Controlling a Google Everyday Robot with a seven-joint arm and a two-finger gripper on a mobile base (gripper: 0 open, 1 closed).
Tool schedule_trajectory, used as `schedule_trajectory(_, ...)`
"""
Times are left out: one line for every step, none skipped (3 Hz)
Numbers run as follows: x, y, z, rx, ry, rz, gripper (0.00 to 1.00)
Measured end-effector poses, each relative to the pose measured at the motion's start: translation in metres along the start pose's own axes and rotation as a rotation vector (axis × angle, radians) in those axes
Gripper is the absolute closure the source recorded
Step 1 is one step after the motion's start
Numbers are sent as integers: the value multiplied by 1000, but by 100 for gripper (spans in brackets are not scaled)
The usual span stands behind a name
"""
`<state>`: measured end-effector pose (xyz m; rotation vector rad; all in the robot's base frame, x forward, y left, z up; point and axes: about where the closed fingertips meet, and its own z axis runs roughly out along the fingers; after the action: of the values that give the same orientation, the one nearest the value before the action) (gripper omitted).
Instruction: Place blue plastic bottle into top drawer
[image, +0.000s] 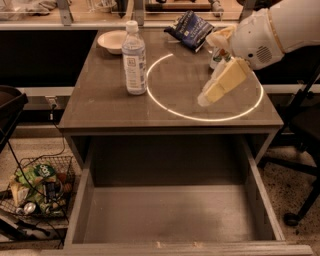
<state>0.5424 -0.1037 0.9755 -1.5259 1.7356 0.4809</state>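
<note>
The blue plastic bottle (134, 59), clear with a white cap and pale label, stands upright on the left part of the table top (110, 107). The top drawer (170, 216) is pulled out below the front edge, wide and bare inside. My gripper (209, 67) hangs over the right part of the table on a white arm coming from the upper right, well to the right of the bottle. It is open and empty, with one cream finger (223, 83) pointing down-left toward the table. It touches nothing.
A soda can (215, 56) is mostly hidden behind the gripper. A dark snack bag (192, 28) and a white bowl (112, 41) sit at the back of the table. A wire basket of trash (37, 189) is on the floor left; a chair base (302, 150) is right.
</note>
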Motion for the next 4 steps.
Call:
schedule_trajectory(1, -1, 2, 1, 10, -4, 0)
schedule_trajectory(0, -7, 4, 55, -32, 3, 0)
schedule_trajectory(10, -26, 27, 167, -293, 33, 0)
schedule_trajectory(-14, -101, 8, 399, -523, -49, 0)
